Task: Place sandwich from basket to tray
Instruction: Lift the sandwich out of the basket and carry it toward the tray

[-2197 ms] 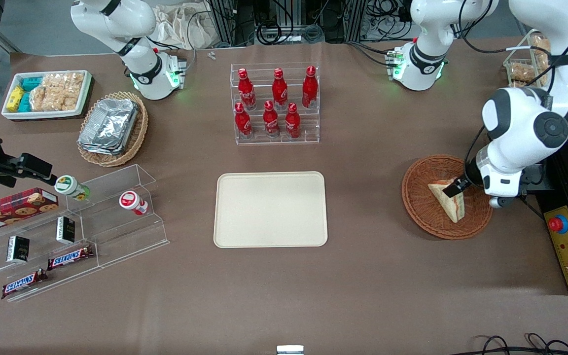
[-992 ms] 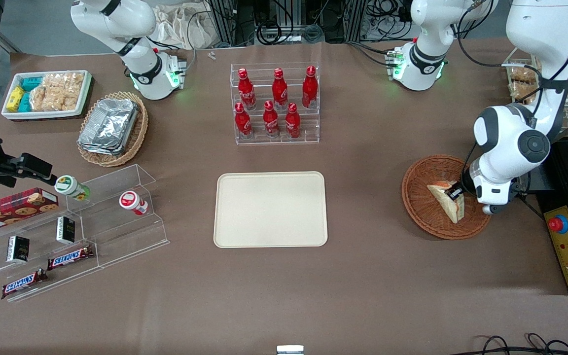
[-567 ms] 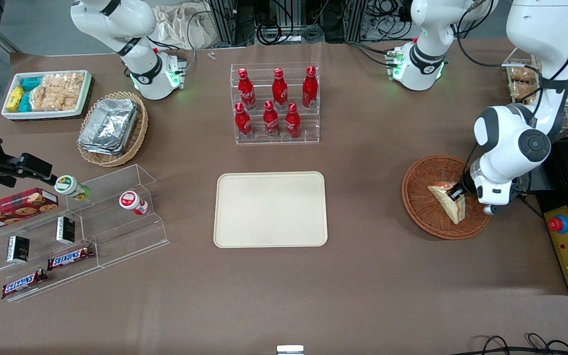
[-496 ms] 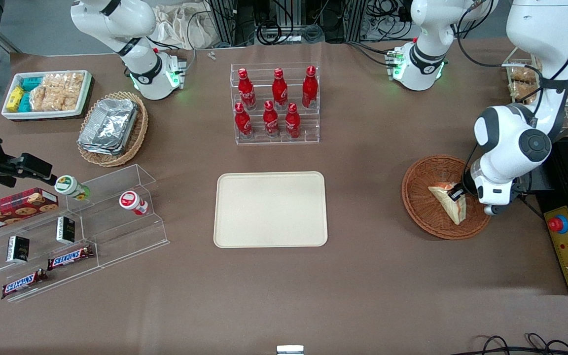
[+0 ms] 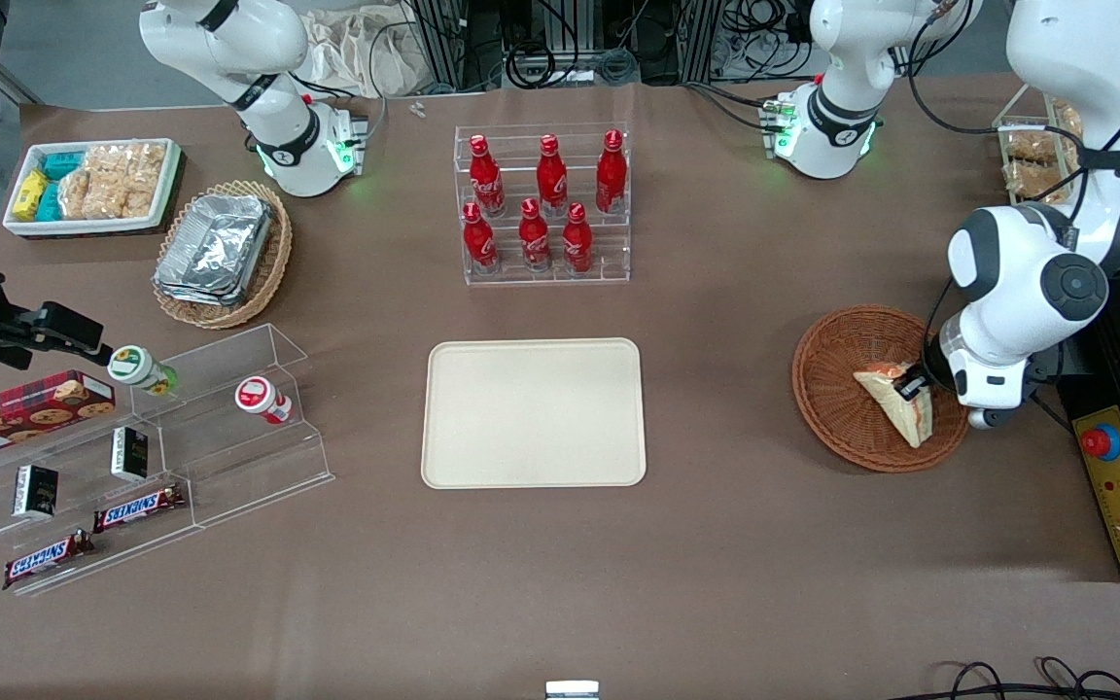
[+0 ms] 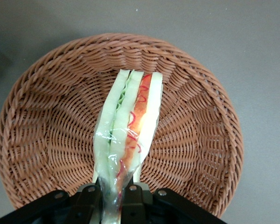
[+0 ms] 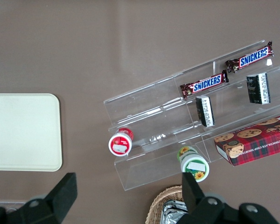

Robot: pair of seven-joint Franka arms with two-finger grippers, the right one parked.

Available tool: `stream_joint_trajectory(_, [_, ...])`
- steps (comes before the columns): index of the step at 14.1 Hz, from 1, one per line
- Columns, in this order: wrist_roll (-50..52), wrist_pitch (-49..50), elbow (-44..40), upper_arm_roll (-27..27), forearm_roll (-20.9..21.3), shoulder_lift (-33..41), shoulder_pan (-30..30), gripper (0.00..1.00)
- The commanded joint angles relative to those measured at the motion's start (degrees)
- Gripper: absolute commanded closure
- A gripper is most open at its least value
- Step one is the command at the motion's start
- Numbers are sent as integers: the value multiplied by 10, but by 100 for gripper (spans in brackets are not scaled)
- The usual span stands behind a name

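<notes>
The sandwich [image 5: 895, 403] is a pale wedge with red and green filling, standing on edge in the round reddish-brown basket [image 5: 837, 389] toward the working arm's end of the table. The left gripper [image 5: 910, 386] is shut on the sandwich's end. In the left wrist view the two black fingers pinch the wrapped sandwich [image 6: 128, 126] at the gripper [image 6: 115, 198], with the basket [image 6: 46, 130] under it. The cream tray [image 5: 533, 412] lies bare at the table's middle and also shows in the right wrist view [image 7: 23, 132].
A clear rack of red bottles [image 5: 542, 204] stands farther from the camera than the tray. A tan basket of foil containers [image 5: 220, 253], a white snack bin [image 5: 93, 185] and a clear stepped shelf [image 5: 152, 457] lie toward the parked arm's end. A control box [image 5: 1119, 486] sits beside the basket.
The gripper came down onto the sandwich and closed on it. Since then the sandwich has shifted slightly with the gripper toward the working arm's end of the basket.
</notes>
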State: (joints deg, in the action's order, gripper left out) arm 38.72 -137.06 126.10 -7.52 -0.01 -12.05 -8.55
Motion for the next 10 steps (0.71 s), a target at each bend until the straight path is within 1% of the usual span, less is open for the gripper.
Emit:
stream_joint_trajectory(1, [16, 20, -5, -3, 12, 12, -3, 100])
stream_joint_trajectory(3, [14, 49, -24, -4, 12, 19, -3, 100])
stream_joint_trajectory(7, [9, 201, -124, -8, 10, 31, 0, 100])
stream_joint_trajectory(10, [19, 320, -225, -49, 3, 30, 3, 100])
